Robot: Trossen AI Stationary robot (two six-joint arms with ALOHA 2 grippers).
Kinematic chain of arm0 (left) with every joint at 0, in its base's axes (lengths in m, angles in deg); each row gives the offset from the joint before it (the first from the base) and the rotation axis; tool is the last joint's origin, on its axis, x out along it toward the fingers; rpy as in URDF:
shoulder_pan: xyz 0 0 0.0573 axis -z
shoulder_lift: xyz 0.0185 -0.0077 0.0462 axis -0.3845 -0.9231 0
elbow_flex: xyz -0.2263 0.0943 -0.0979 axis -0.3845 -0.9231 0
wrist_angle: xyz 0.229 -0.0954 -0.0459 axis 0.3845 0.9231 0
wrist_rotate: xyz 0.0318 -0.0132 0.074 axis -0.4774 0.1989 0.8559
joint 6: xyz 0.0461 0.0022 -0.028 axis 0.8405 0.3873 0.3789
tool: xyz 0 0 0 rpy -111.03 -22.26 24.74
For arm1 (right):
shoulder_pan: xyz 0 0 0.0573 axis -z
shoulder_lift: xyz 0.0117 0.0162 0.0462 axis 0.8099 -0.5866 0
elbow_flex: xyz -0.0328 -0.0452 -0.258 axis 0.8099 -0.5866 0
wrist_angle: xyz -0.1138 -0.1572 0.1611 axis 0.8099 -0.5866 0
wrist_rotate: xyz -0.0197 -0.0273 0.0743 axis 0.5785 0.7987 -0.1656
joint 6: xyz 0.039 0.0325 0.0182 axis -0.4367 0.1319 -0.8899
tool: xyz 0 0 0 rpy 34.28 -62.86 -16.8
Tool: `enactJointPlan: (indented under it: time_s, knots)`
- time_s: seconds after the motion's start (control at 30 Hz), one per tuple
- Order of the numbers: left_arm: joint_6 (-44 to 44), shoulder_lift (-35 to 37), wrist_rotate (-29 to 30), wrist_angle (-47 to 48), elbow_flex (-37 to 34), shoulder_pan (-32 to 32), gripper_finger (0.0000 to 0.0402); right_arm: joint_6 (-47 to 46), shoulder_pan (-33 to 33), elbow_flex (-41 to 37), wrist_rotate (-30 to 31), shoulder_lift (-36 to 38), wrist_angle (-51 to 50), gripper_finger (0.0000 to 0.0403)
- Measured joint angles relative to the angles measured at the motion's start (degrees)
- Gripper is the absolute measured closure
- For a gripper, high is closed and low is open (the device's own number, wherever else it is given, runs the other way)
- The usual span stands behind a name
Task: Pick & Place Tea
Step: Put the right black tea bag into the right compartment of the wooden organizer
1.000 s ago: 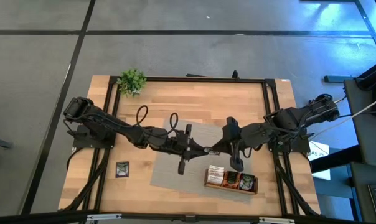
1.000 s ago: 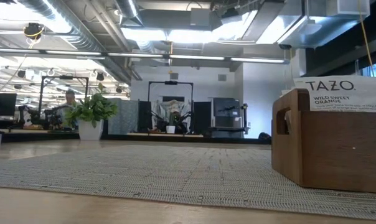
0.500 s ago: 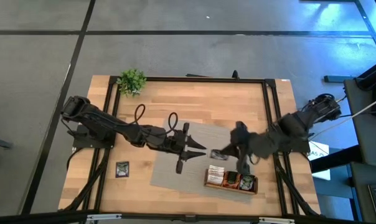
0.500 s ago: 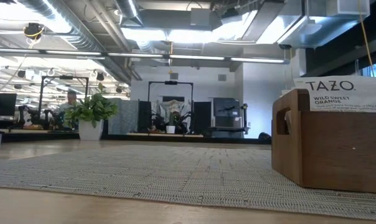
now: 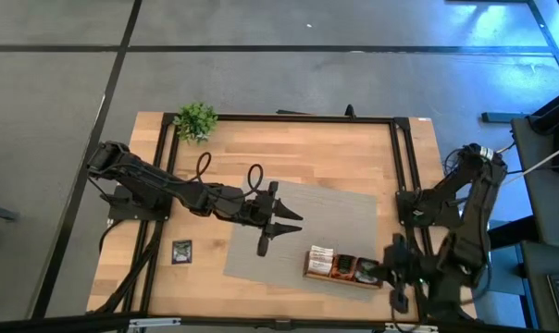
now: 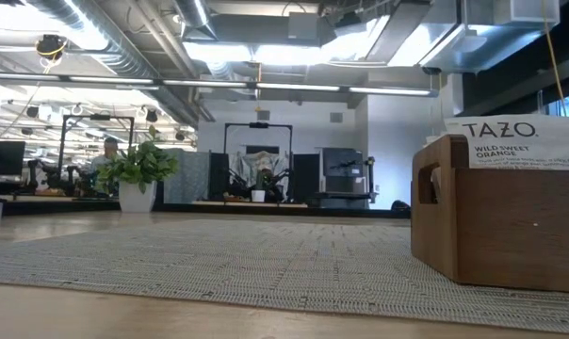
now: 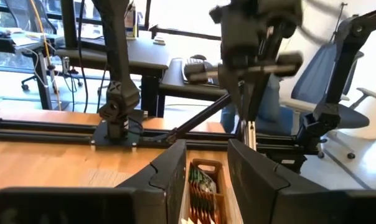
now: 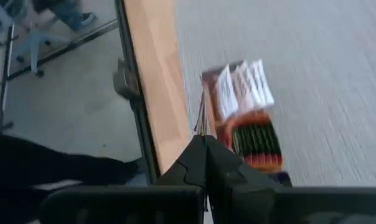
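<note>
The wooden tray [image 5: 342, 268] stands on the grey mat [image 5: 303, 222], with tea sachets upright in its compartments: white ones [image 5: 321, 261] at the left, dark ones [image 8: 256, 140] further right. One more dark sachet [image 5: 181, 251] lies flat on the bare table at the near left. My right gripper [image 5: 387, 274] hangs over the tray's right end, shut on a thin sachet [image 8: 200, 121] seen edge-on. My left gripper [image 5: 287, 222] is open above the mat, holding nothing. In the low view the tray [image 6: 496, 217] and a white sachet [image 6: 511, 141] show, but neither gripper. My right gripper pinches a tea sachet between its two fingers. The sachet's thin edge [image 8: 200, 124] sticks out past the fingertips. The fingers slant downward from the table's right side. The sachet is lifted clear, above the tray's right end.
A small potted plant [image 5: 195, 120] stands at the table's far left corner. A black frame rail [image 8: 129, 81] runs along the near edge just beyond the tray. The mat's far half [image 5: 335, 199] is bare.
The grippers met over the mat around one sachet. My left gripper has opened and let go, staying roughly in place. My right gripper, shut on the sachet, has swung quickly toward the table's near right and down, turning as it went, to the tray's right end.
</note>
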Motion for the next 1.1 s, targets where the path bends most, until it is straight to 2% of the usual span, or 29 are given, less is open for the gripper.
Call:
enactJointPlan:
  time_s: [0.2, 0.47, 0.87, 1.1]
  knots:
    - [-0.29, 0.0, 0.35, -0.67, 0.0, 0.0, 0.0286, -3.52, -5.7, -11.23, 1.6, 0.02, 3.65, 0.0399]
    - [-1.94, 0.0, 0.37, -0.56, 0.0, 0.0, 0.0289, -3.7, -6.4, -23.05, 0.96, 0.02, 13.76, 0.0399]
    - [-2.84, 0.0, 0.39, 0.0, 0.0, 0.0, 0.0287, -3.44, -6.4, -31.7, 0.76, -0.02, 25.78, 0.0399]
    - [-2.84, 0.0, 0.39, 0.04, 0.0, 0.0, 0.0288, -3.4, -6.38, -33.34, 0.41, -0.07, 26.72, 0.0392]
